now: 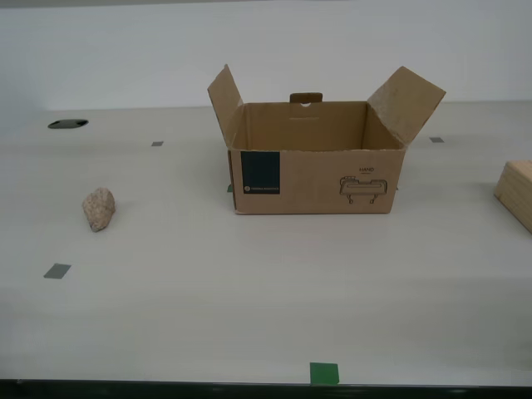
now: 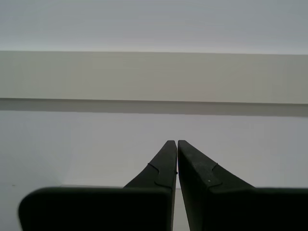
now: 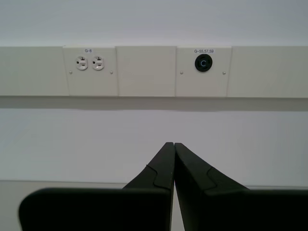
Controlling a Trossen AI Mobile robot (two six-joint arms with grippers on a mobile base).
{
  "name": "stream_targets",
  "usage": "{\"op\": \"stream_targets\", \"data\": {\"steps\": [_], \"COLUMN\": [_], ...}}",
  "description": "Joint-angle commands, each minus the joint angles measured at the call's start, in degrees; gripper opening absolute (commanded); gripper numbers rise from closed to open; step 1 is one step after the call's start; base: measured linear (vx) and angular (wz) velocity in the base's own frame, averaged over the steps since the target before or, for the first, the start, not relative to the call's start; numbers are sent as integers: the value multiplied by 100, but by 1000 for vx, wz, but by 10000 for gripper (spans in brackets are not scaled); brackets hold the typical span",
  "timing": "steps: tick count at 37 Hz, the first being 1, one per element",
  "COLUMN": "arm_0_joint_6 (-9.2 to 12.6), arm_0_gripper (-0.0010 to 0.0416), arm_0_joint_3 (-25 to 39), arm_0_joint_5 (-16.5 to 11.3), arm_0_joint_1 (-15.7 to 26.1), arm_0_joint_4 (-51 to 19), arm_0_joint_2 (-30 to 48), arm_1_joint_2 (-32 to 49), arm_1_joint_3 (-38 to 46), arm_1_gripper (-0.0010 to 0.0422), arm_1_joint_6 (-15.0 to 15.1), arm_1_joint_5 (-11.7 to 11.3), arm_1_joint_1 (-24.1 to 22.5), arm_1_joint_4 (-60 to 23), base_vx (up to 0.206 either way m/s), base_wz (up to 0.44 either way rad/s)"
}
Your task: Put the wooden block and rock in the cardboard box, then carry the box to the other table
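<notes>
Nothing of the task looks done yet. The box (image 1: 314,158) stands open near the middle of the table (image 1: 249,316), its flaps up, and as far as we can see into it, it holds nothing; the front wall hides its floor from the exterior view, so we cannot be sure. The rock (image 1: 99,209) lies on the table toward the exterior view's left, well apart from the box. The block (image 1: 517,193) sits at the exterior view's right edge, also well apart from the box, and the frame cuts it off, so we see only part of it.

We judge that everything is left to do: both things must go into the box, and then the box must be carried off. The other table shows in no view.

My first gripper (image 3: 173,143) has its fingertips pressed together with nothing between them. It points at a wall panel with a double socket (image 3: 90,63) and a round black socket (image 3: 203,63). My second gripper (image 2: 177,141) is likewise closed and empty, facing a plain wall with a pale band (image 2: 154,77) across it.

Neither arm appears in the exterior view, so we cannot say where either stands relative to the box, rock or block. Neither wrist view shows any of the three things. The small print on the box's label and by its drawing is too small to read, apart from "HAND".
</notes>
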Motion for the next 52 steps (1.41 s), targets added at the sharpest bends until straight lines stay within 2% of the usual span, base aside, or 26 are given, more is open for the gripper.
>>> {"op": "stream_targets", "data": {"steps": [1,27,34,44,52], "arm_0_joint_6": [7,-4,-4,-7,-7], "arm_0_gripper": [0,0,-1,0,0], "arm_0_joint_3": [4,4,11,498,1128], "arm_0_joint_5": [4,4,4,4,4], "arm_0_joint_1": [4,4,4,4,4], "arm_0_joint_4": [13,11,-90,-1137,-2337], "arm_0_joint_2": [-2,-131,-304,-382,-409], "arm_1_joint_2": [-2,-11,-13,-13,-13], "arm_1_joint_3": [0,142,396,920,1502], "arm_1_gripper": [0,0,0,0,0], "arm_1_joint_6": [24,13,13,-4,-240], "arm_1_joint_5": [2,2,2,2,7], "arm_1_joint_1": [2,-4,-4,-4,-4], "arm_1_joint_4": [22,-15,-446,-1537,-2881], "base_vx": [0,0,0,0,0], "base_wz": [0,0,0,0,0]}}
